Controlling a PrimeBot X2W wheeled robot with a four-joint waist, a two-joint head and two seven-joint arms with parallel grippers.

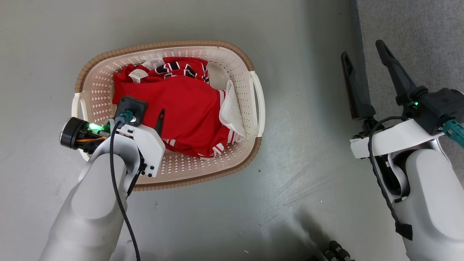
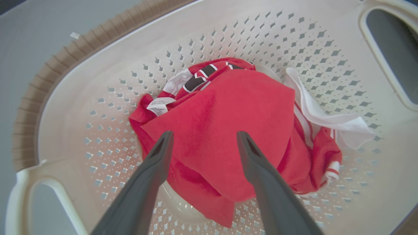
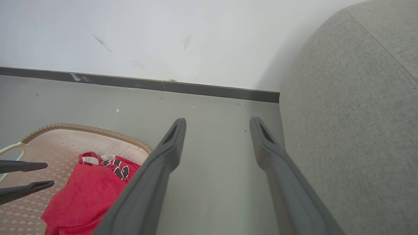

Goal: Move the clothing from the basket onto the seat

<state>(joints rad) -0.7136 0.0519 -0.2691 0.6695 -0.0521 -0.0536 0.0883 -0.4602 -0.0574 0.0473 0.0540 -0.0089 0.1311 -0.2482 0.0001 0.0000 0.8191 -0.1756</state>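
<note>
The red clothing [image 1: 181,105], with white stripes and a white panel, lies bunched in the cream basket [image 1: 235,61] on the floor. My left gripper [image 2: 205,134] hangs open just above the red heap, its fingers straddling the fabric without holding it. In the head view one of its dark fingers [image 1: 160,121] shows past the wrist. My right gripper [image 1: 363,52] stands open and empty over the floor, right of the basket, beside the grey seat [image 1: 417,29]. The right wrist view shows the seat [image 3: 359,114], the basket [image 3: 81,128], the clothing [image 3: 85,192] and the left gripper [image 3: 45,175].
Grey floor [image 1: 308,145] lies between basket and seat. A white wall with a dark baseboard [image 3: 130,83] runs behind the basket. Small dark parts [image 1: 335,250] sit at the head view's bottom edge.
</note>
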